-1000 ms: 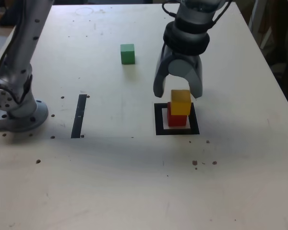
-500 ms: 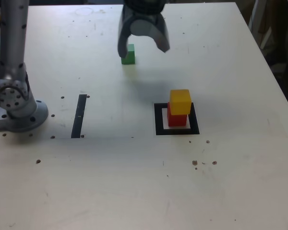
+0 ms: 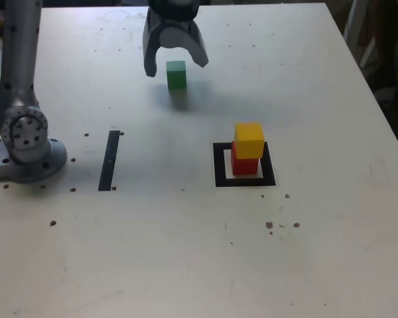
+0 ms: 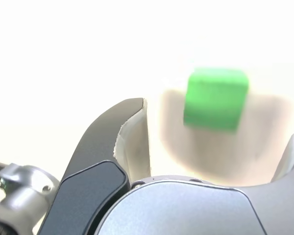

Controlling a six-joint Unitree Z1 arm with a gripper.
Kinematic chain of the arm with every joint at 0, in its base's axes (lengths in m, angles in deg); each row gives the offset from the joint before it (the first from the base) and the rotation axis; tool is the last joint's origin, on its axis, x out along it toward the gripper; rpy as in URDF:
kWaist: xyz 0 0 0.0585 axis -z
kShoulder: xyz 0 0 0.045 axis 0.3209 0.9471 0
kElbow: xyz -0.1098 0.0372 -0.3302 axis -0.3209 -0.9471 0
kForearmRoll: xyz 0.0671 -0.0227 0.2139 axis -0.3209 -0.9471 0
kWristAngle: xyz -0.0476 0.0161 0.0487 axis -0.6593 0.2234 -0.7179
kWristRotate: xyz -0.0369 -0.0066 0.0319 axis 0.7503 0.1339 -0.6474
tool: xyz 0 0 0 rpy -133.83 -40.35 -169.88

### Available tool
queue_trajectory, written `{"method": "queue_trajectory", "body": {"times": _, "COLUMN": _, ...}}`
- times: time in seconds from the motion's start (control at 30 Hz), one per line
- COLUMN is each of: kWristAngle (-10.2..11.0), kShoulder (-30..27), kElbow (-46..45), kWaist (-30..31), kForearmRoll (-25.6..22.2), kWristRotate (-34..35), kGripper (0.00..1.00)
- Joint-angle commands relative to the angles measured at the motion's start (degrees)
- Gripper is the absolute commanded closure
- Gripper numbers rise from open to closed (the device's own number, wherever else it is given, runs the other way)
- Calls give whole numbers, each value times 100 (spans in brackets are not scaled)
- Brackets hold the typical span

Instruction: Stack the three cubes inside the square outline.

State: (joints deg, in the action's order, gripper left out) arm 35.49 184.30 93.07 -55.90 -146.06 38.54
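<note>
Exterior view: the gripper (image 3: 176, 70) hangs over the green block (image 3: 176, 75), its jaws spread wide with nothing between them. That block sits toward the far edge of the table (image 3: 305, 252). Nearer the middle, the yellow block (image 3: 249, 140) rests on the red block (image 3: 245, 162), which stands within the black square frame (image 3: 220, 180).

In the wrist view the green block lies between the two fingers' reach but looks turned slightly against them. If the jaws come down off-centre, one fingertip could land on its top or shove it along the table; closing on it askew could twist it in the grip.

The greater risk is probably at the stack. The yellow block seems a little out of line with the red one, so a green block set down off-centre, pressed too hard, or brushed by an opening finger could topple both.
</note>
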Motion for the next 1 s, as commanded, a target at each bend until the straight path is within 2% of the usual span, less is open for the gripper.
{"method": "queue_trajectory", "body": {"times": 0.0, "kWristAngle": 18, "kShoulder": 178, "kElbow": -2, "kWaist": -120, "kForearmRoll": 115, "kWristRotate": -127, "kGripper": 1}}
{"method": "queue_trajectory", "body": {"times": 0.17, "kWristAngle": 23, "kShoulder": 453, "kElbow": 24, "kWaist": -269, "kForearmRoll": 241, "kWristRotate": -265, "kGripper": 4}}
{"method": "queue_trajectory", "body": {"times": 0.27, "kWristAngle": 23, "kShoulder": 515, "kElbow": 60, "kWaist": -305, "kForearmRoll": 257, "kWristRotate": -286, "kGripper": 11}}
{"method": "queue_trajectory", "body": {"times": 0.37, "kWristAngle": 25, "kShoulder": 555, "kElbow": 87, "kWaist": -319, "kForearmRoll": 280, "kWristRotate": -286, "kGripper": 24}}
{"method": "queue_trajectory", "body": {"times": 0.5, "kWristAngle": 86, "kShoulder": 606, "kElbow": 82, "kWaist": -325, "kForearmRoll": 400, "kWristRotate": -270, "kGripper": 53}}
{"method": "queue_trajectory", "body": {"times": 0.6, "kWristAngle": 149, "kShoulder": 615, "kElbow": 76, "kWaist": -325, "kForearmRoll": 463, "kWristRotate": -264, "kGripper": 67}}
{"method": "queue_trajectory", "body": {"times": 0.67, "kWristAngle": 168, "kShoulder": 615, "kElbow": 75, "kWaist": -325, "kForearmRoll": 470, "kWristRotate": -264, "kGripper": 70}}
{"method": "queue_trajectory", "body": {"times": 0.97, "kWristAngle": 173, "kShoulder": 615, "kElbow": 82, "kWaist": -327, "kForearmRoll": 439, "kWristRotate": -264, "kGripper": 70}}
